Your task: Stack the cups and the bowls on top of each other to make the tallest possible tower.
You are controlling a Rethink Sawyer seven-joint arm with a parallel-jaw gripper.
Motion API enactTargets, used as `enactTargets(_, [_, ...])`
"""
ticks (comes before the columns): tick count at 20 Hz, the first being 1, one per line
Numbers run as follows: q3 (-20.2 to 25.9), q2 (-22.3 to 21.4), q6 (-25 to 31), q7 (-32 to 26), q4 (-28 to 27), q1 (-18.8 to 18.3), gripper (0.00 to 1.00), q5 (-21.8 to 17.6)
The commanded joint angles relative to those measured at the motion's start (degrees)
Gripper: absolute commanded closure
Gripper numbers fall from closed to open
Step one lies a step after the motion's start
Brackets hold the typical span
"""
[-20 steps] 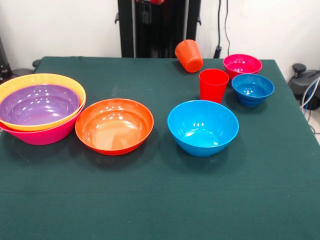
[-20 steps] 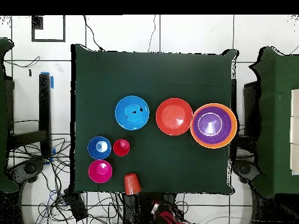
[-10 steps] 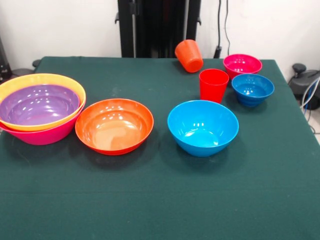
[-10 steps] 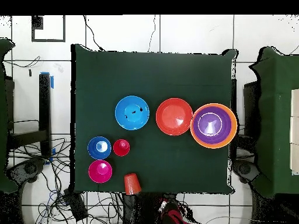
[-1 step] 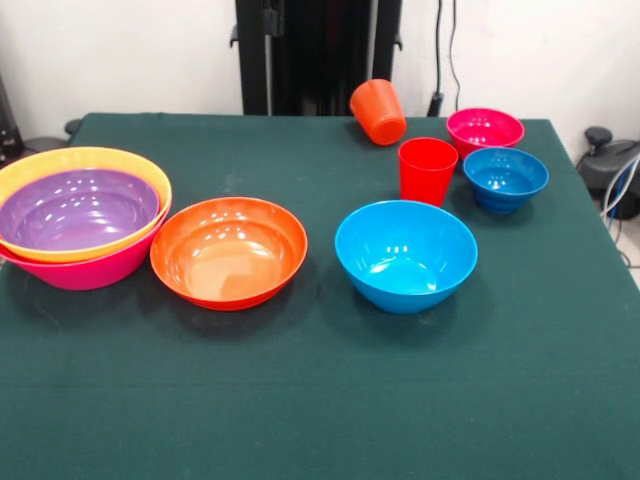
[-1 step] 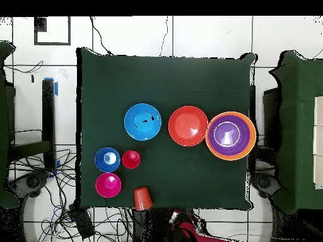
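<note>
No brand, label or writing can be read on anything. In the front view, from left to right, the purple bowl [image 5: 77, 208] is nested in the yellow-orange bowl [image 5: 85, 160], itself in the pink bowl [image 5: 90, 268]; then come the red-orange bowl [image 5: 228, 250], the medium blue bowl [image 5: 405, 254], the tipped orange cup [image 5: 378, 111], the upright red cup [image 5: 427, 170], the small blue bowl [image 5: 505, 178] and magenta bowl [image 5: 484, 129]. Only the overhead view shows a red part of the arm [image 6: 189, 228] off the table [image 6: 189, 82]; whether its fingers are apart cannot be told.
</note>
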Motion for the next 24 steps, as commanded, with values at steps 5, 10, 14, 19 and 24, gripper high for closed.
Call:
enactTargets(5, [15.29,-1.48,10.53,-1.27,-3.33,-2.84,1.0,3.55])
enactTargets(10, [19.21,-1.93,15.19,-3.72,-7.02,-4.16,1.0,5.07])
enactTargets(14, [20.1,-1.18,19.25,-4.77,-10.96,-4.4,1.0,5.61])
enactTargets(19, [18.25,1.55,22.84,-3.12,-17.78,-2.84,1.0,4.11])
enactTargets(24, [18.36,4.17,23.61,-0.28,-21.92,0.34,1.0,4.39])
